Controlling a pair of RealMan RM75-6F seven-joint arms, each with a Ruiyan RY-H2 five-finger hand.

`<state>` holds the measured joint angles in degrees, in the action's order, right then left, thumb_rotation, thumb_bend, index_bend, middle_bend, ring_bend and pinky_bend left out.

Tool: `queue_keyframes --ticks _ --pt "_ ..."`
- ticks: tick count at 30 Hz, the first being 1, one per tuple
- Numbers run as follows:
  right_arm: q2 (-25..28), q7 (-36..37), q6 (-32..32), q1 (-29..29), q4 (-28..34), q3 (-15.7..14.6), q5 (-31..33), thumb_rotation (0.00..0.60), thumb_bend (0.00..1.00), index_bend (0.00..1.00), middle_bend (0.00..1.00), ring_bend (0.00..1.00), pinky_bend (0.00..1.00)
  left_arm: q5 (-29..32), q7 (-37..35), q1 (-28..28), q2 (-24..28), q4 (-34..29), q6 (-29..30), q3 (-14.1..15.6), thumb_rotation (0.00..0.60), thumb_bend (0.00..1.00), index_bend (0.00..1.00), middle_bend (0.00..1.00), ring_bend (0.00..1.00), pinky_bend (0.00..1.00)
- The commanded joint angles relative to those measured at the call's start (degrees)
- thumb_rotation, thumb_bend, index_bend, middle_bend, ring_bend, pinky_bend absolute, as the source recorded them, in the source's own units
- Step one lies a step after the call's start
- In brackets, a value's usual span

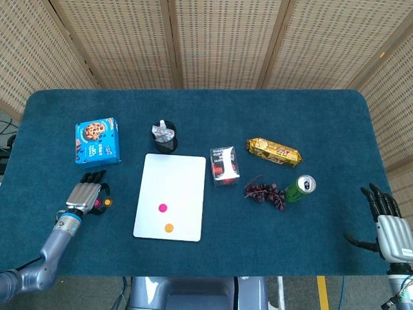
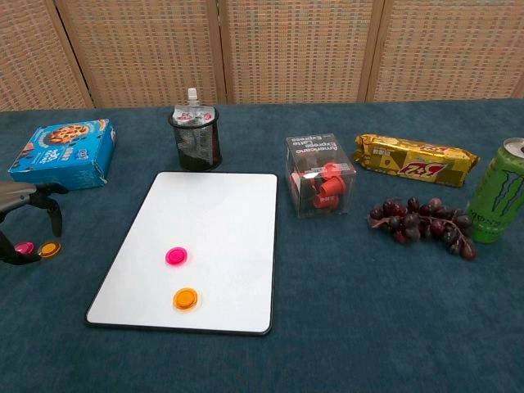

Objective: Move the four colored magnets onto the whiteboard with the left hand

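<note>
Chest view shows the left hand [image 2: 20, 217] spread open over a pink magnet [image 2: 24, 247], holding nothing.

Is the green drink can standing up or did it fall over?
Standing up. The green can sits on its base on the table with its silver top facing up, right beside the grapes.

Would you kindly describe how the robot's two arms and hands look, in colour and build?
The left hand has a silver-grey metal back and black fingers, with a blue band at the wrist and a smooth grey forearm. The right hand matches it: pale grey back and black fingers.
</note>
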<state>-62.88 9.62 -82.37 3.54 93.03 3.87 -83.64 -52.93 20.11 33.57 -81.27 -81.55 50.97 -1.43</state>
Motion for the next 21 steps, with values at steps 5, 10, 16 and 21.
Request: queue_keyframes --ticks 5,10,16,21 --pt "0.03 0.12 0.05 0.01 -0.02 -0.02 0.00 0.600 0.05 0.02 0.00 0.00 0.00 -0.26 -0.17 -0.16 -0.15 0.11 -0.18 -0.02 0.600 0.31 0.41 0.00 0.00 0.00" --pt "0.05 0.20 0.01 -0.01 0.01 -0.03 -0.04 0.600 0.05 0.02 0.00 0.00 0.00 0.02 0.35 -0.28 -0.66 0.66 -0.09 0.03 0.600 0.31 0.48 0.00 0.00 0.00" --pt "0.05 0.24 0.03 -0.01 0.00 -0.04 -0.04 0.600 0.05 0.02 0.00 0.00 0.00 0.05 0.64 -0.50 -0.96 0.73 0.22 -0.04 0.600 0.32 0.53 0.00 0.00 0.00" --pt "0.10 0.38 0.06 -0.01 0.05 -0.05 -0.03 0.600 0.05 0.02 0.00 0.00 0.00 -0.75 0.46 -0.67 -0.76 0.10 0.67 -0.17 0.600 0.32 0.53 0.00 0.00 0.00"
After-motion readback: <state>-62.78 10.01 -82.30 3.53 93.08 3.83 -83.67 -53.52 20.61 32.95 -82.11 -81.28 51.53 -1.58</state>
